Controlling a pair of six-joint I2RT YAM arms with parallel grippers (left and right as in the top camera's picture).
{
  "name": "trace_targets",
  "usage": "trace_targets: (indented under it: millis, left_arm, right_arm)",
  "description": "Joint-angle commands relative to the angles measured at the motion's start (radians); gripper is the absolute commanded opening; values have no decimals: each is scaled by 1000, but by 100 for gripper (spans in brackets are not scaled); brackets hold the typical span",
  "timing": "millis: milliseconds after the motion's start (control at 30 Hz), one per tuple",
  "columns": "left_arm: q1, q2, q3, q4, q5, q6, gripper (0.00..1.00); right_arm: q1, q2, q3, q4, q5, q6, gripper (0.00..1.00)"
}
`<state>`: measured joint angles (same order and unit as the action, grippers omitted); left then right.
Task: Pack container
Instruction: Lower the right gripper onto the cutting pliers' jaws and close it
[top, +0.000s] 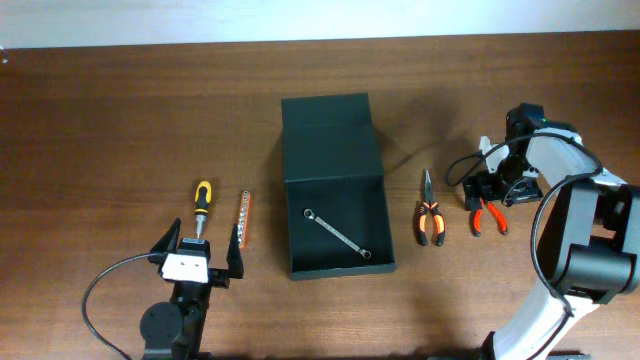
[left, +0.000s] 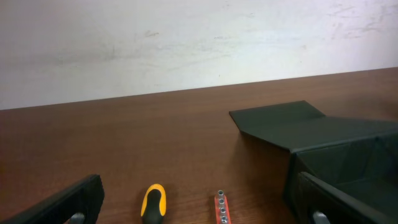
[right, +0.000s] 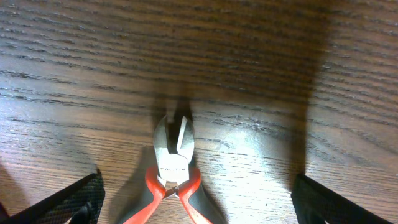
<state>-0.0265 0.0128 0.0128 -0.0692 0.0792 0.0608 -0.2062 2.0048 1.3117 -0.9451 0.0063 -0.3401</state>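
**A:** Overhead?
**B:** The container (top: 335, 195) sits mid-table with its flap open and a wrench (top: 337, 233) inside. The left gripper (top: 198, 262), left of it, is spread wide and empty. The right gripper (top: 488, 193), right of it, is above red cutters (top: 487, 216).
**A:** Left wrist?
**B:** Container ahead-right, fingers (left: 68, 202) far apart.
**A:** Right wrist?
**B:** Fingers (right: 62, 199) wide either side of the cutters, gripping nothing.

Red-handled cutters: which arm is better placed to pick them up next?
Right. The right gripper hovers open directly over the cutters. The left gripper is beyond the container, by the screwdriver.
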Motion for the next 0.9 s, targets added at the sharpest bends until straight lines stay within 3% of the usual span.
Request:
trace_targets:
  millis: [0, 600, 767, 867]
  left_arm:
    - [5, -6, -4, -3, 7, 13, 99]
    - [5, -6, -4, -3, 7, 12, 99]
    - [5, -6, -4, -3, 7, 12, 99]
    - [5, -6, -4, -3, 7, 13, 99]
  right_arm:
    - [14, 63, -19, 8, -66, -11, 96]
    - [14, 63, -20, 19, -82, -11, 95]
    - [14, 63, -20, 19, -81, -11, 73]
    - [14, 63, -20, 19, -81, -11, 71]
